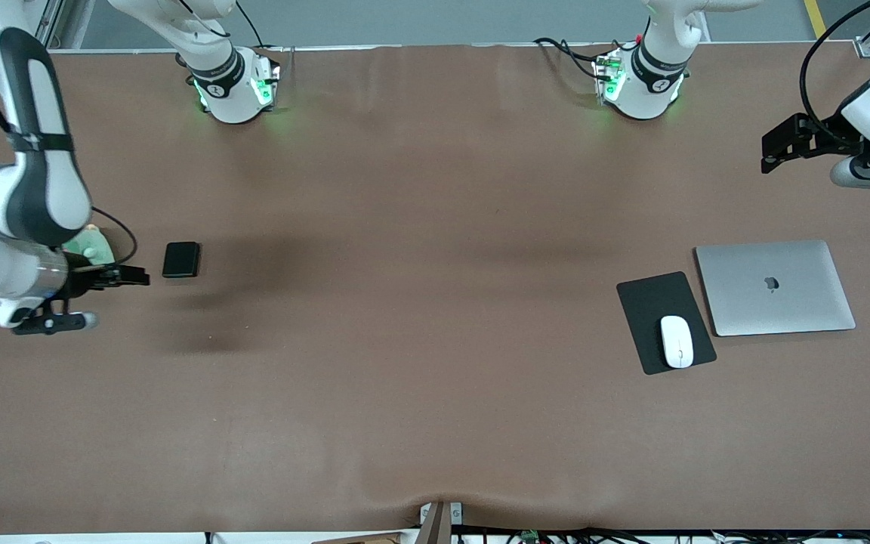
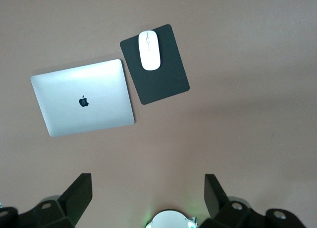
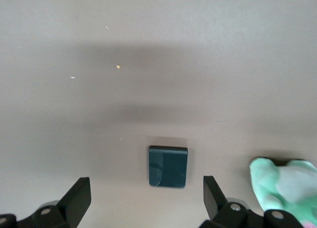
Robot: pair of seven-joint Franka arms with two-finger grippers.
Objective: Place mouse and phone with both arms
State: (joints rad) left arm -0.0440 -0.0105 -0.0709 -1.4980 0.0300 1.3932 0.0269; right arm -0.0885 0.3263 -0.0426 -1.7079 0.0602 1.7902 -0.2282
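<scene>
The white mouse (image 1: 677,341) lies on a black mouse pad (image 1: 654,302) toward the left arm's end of the table. It also shows in the left wrist view (image 2: 149,50). The black phone (image 1: 180,259) lies flat on the table toward the right arm's end, and the right wrist view shows it (image 3: 168,166) too. My right gripper (image 1: 133,278) is open and empty, well above the table beside the phone. My left gripper (image 1: 769,155) is open and empty, raised over the table edge at the left arm's end, apart from the mouse.
A closed silver laptop (image 1: 775,287) lies beside the mouse pad; it shows in the left wrist view (image 2: 84,97). A pale green soft object (image 1: 91,243) sits by my right gripper, seen also in the right wrist view (image 3: 285,183). The table (image 1: 420,340) is brown.
</scene>
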